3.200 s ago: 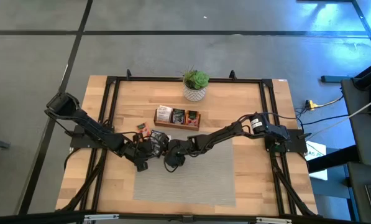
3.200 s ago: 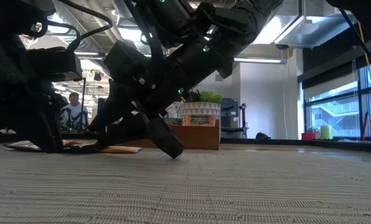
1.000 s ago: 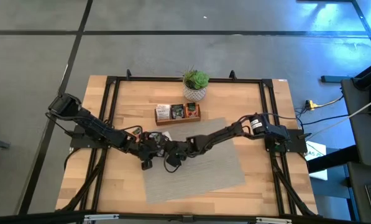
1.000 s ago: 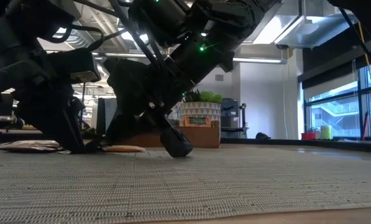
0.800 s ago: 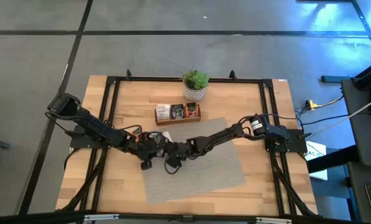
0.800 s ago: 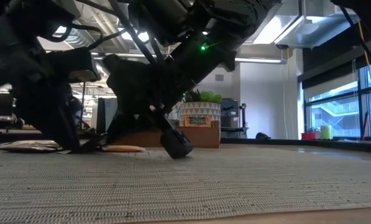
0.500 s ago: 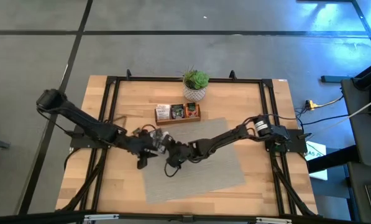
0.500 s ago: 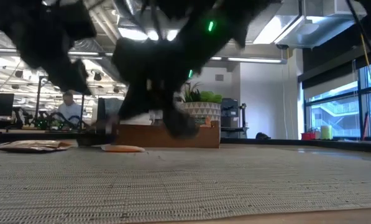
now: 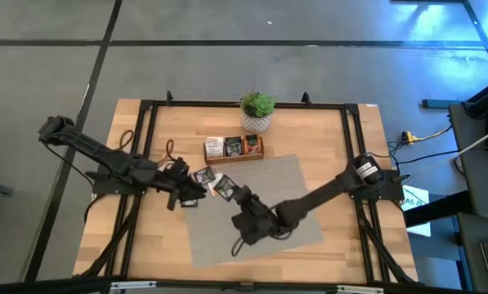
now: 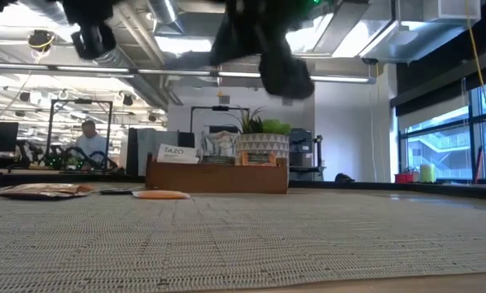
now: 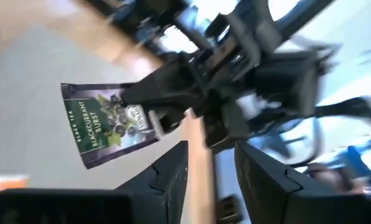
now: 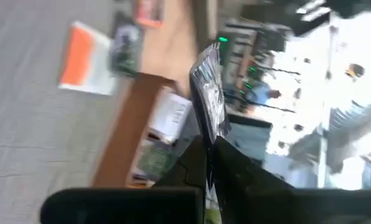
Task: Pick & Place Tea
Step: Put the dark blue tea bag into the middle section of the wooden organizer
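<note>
My right gripper [image 9: 243, 197] hangs above the grey ribbed mat [image 9: 297, 175], shut on a dark green-black tea packet [image 11: 104, 127]. That packet shows edge-on in the right wrist view [image 12: 209, 81]. My left gripper [image 11: 210, 149] is open with nothing between its fingers. It hovers left of the right one, over the mat's far left corner [image 9: 186, 194]. More tea packets lie flat near that corner [image 9: 201, 175] [image 9: 223, 186]: a white-and-orange one [image 12: 82, 59] and a dark one [image 12: 126, 50]. The wooden tray [image 9: 233, 150] behind them holds upright packets. My right gripper pinches the dark packet between its two fingers at one edge [image 11: 138, 115]. In its own wrist view the packet stands up out of the shut fingers [image 12: 211, 127], edge-on. The packet is lifted clear of the mat, most of it free beyond the fingertips.
A potted plant [image 9: 257, 112] stands behind the tray at the far edge. An orange packet [image 10: 161, 194] lies at the mat's far left in the low view. Black frame rails [image 9: 145, 122] run along the table's sides. A person [image 10: 88, 142] is in the room beyond.
Both grippers have risen from the mat. My right gripper has lifted the dark packet clear. My left gripper has pulled up.
</note>
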{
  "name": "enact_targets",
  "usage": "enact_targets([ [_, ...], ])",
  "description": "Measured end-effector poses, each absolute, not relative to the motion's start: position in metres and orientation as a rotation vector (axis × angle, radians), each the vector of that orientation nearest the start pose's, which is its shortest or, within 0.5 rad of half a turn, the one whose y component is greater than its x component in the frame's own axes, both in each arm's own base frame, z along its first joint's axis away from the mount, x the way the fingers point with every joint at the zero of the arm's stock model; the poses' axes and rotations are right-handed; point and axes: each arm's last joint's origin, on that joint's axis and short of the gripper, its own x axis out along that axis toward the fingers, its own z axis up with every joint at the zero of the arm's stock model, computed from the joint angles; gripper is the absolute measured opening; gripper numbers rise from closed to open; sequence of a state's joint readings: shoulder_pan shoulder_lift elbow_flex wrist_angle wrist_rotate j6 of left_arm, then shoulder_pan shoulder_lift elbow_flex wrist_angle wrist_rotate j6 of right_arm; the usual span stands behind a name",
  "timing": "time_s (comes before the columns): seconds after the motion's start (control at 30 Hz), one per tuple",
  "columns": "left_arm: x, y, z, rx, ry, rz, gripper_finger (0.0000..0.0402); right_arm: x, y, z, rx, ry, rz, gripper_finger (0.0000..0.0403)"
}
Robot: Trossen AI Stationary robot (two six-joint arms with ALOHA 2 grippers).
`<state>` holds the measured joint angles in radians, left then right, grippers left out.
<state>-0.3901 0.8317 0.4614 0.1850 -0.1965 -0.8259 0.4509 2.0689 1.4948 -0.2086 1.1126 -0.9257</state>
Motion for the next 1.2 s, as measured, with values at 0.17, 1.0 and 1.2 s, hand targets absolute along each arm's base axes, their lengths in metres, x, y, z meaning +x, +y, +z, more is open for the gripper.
enact_targets([
  [0.17, 0.173, -0.067, 0.262, -0.803, 0.161, -0.213, 0.0127, 0.402, 0.189, 0.211, -1.458, 0.785, -0.420, 0.0018],
  [1.0, 0.174, -0.065, 0.261, -0.837, 0.141, -0.145, 0.0127, 0.414, 0.203, 0.253, -1.701, 0.573, -0.399, 0.0018],
  [1.2, 0.174, -0.065, 0.260, -0.844, 0.147, -0.142, 0.0127, 0.423, 0.189, 0.254, -1.691, 0.563, -0.398, 0.0019],
])
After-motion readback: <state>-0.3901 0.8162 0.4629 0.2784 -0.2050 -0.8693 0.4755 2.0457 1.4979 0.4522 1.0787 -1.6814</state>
